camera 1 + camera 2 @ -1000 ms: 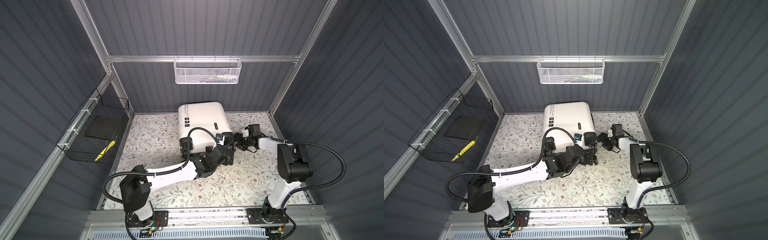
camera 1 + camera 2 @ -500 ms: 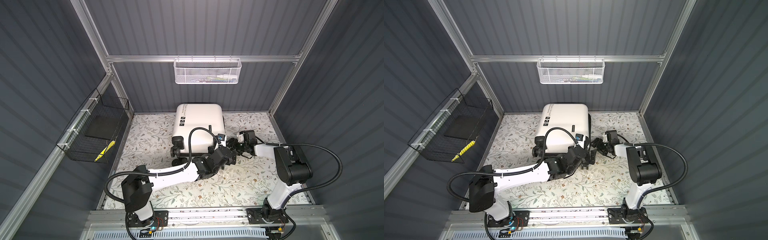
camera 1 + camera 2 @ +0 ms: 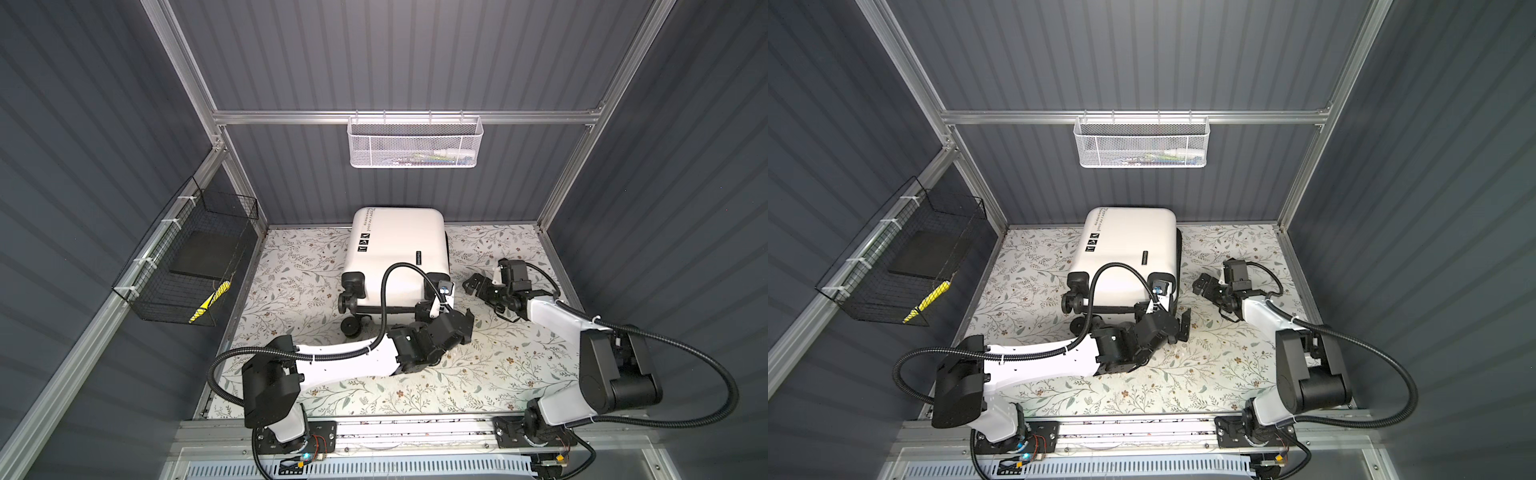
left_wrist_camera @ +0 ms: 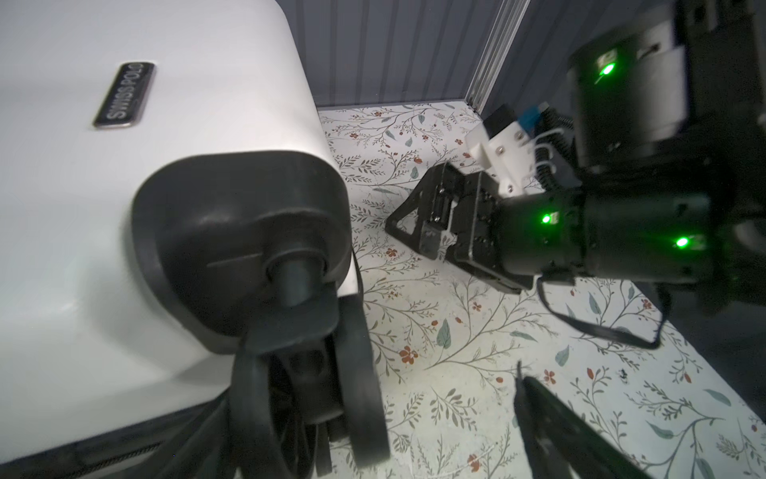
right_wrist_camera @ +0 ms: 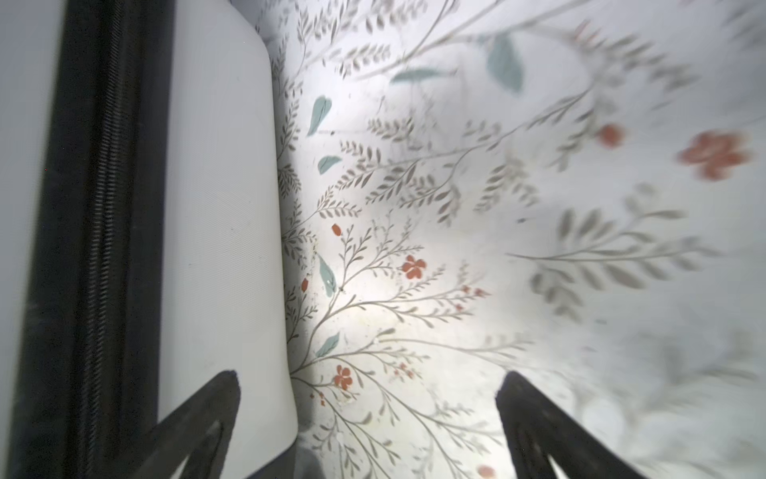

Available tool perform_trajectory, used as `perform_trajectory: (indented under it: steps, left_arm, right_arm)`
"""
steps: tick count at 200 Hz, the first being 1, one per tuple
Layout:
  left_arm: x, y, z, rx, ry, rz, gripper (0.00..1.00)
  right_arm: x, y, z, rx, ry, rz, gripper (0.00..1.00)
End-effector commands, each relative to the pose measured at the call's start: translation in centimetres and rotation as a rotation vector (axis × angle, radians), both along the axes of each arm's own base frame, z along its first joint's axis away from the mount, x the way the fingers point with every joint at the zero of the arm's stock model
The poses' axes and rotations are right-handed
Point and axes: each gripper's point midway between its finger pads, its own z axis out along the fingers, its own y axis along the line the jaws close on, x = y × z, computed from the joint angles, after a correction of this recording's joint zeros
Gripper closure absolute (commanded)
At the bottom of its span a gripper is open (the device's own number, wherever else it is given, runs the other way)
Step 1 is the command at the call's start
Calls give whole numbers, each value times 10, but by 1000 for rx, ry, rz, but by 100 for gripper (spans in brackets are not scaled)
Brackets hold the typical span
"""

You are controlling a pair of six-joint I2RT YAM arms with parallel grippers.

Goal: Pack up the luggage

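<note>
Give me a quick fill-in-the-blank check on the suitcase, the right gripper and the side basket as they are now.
The luggage lies flat on the floral mat with its lid ____.
The right gripper stands open beside the luggage and holds ____.
The yellow item sits in the ____ wire basket.
Missing words: closed; nothing; black.

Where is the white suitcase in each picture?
Top view: suitcase lying in the middle, toward the back.
Top view: suitcase, same spot.
Left wrist: suitcase close up, wheel nearest.
Right wrist: suitcase side and zipper at the left.
Shared landmark: floral mat.
</note>
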Motion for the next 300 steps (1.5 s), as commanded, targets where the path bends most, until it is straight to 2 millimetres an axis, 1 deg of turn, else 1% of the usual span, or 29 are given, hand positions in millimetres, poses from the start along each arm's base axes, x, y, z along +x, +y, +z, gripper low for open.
perform_trajectory:
  steps: [1,12,26,34,50,66,91,113,114,115,118,124,127,135,175,209,239,246,258,278,300]
  left_arm:
    - [-1,20,4,30,-31,52,0]
    - [-1,24,1,32,-29,62,0]
    - [-1,27,-2,37,-28,72,2]
    - [-1,28,-4,41,-30,79,3]
    - [0,29,-6,42,-35,86,4]
    - [1,28,-8,45,-43,84,6]
    - [4,27,-7,40,-62,89,8]
    - [5,24,-6,35,-81,87,10]
    - [6,24,-5,36,-82,87,10]
    - [6,24,-5,36,-83,86,10]
    - [6,23,-4,32,-85,85,10]
    - [6,22,-4,33,-90,84,11]
    - [6,21,-4,34,-91,83,11]
    - [7,20,-5,34,-94,81,11]
    - [10,11,-7,33,-102,68,14]
    - [15,4,-11,33,-96,64,16]
    - [19,3,-13,29,-96,71,19]
    - [19,2,-13,27,-99,71,20]
    - [19,0,-10,26,-104,63,26]
    - [19,-3,-3,22,-112,47,39]
    - [16,-7,5,6,-112,20,53]
  right_arm:
    - [-17,-26,-3,-169,13,-18,1]
    - [-22,-30,3,-194,2,-22,1]
    - [-26,-41,9,-204,14,-93,1]
    - [-29,-42,11,-204,28,-100,1]
    - [-31,-37,16,-211,40,-42,1]
    - [-33,-33,17,-192,36,-31,1]
    - [-35,-22,24,-88,-51,-30,1]
    - [-42,-5,40,39,-156,9,1]
    - [-42,-5,43,42,-166,9,1]
    - [-43,-4,41,46,-162,14,1]
    - [-44,-2,44,57,-171,20,1]
    - [-48,0,40,66,-158,33,1]
    - [-51,1,47,74,-179,39,1]
    - [-55,4,48,90,-179,55,1]
    - [-80,20,43,117,-185,128,1]
    - [-100,27,48,120,-275,163,1]
    - [-111,32,52,104,-345,185,2]
    - [-113,34,50,100,-355,194,3]
    - [-116,36,46,97,-364,203,5]
    - [-119,40,37,99,-370,218,7]
    - [-122,47,32,115,-385,240,9]
